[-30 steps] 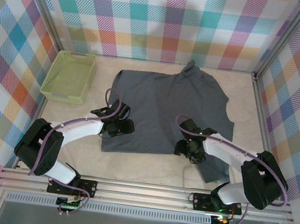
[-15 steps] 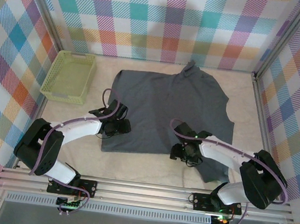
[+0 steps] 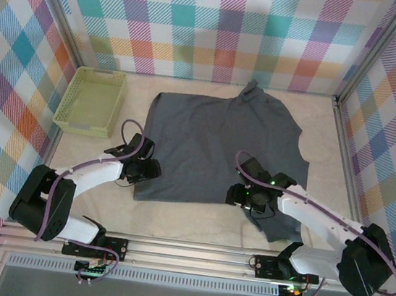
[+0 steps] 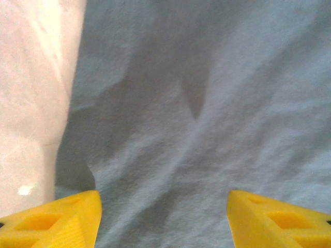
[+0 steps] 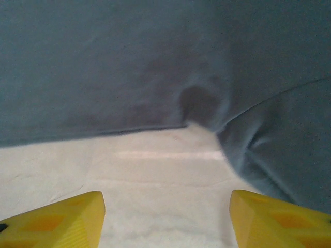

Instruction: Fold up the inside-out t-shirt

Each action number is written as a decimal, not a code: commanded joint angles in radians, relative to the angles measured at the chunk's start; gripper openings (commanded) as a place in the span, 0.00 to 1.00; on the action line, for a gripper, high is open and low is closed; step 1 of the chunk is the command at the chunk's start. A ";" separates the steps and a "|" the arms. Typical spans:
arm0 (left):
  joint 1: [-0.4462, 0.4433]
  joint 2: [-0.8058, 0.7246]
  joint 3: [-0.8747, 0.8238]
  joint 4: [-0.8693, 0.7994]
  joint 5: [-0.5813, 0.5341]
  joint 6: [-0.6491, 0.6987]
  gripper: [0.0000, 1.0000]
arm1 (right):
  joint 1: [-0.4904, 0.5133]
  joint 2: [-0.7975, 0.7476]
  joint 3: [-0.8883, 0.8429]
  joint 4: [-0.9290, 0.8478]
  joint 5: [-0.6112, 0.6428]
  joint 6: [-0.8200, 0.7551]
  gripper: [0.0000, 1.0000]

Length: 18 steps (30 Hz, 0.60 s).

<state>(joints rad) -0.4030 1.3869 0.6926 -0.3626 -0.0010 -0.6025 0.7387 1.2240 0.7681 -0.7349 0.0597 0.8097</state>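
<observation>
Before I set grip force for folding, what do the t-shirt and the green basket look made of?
T-shirt: soft matte grey cloth, probably cotton knit; it creases and lies limp. Basket: lime-green moulded plastic, seemingly rigid; open mesh walls hold a straight shape.

The top camera looks down from above and behind the arms [image 3: 92, 174] over the whole table [image 3: 191, 225]. The left wrist camera peers closely past its fingers [image 4: 57, 222] at the shirt's [image 4: 207, 103] left edge, the right one at its near hem; both patches show from above too.
</observation>
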 commanded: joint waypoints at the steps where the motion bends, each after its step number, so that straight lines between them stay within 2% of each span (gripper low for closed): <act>1: 0.004 0.021 0.067 0.007 0.033 0.020 0.65 | 0.004 0.044 -0.029 -0.045 0.002 -0.001 0.64; 4: 0.000 0.038 0.091 0.007 0.037 0.020 0.65 | 0.011 0.039 -0.066 -0.065 0.031 0.041 0.64; 9: -0.003 0.060 0.105 0.011 0.043 0.020 0.65 | 0.023 0.026 -0.121 -0.072 0.035 0.087 0.72; 18: -0.004 0.074 0.109 0.011 0.027 0.032 0.65 | 0.024 0.099 -0.130 -0.068 0.114 0.112 0.75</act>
<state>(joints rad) -0.4042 1.4513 0.7769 -0.3519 0.0330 -0.5926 0.7544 1.2961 0.6392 -0.7799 0.1257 0.8967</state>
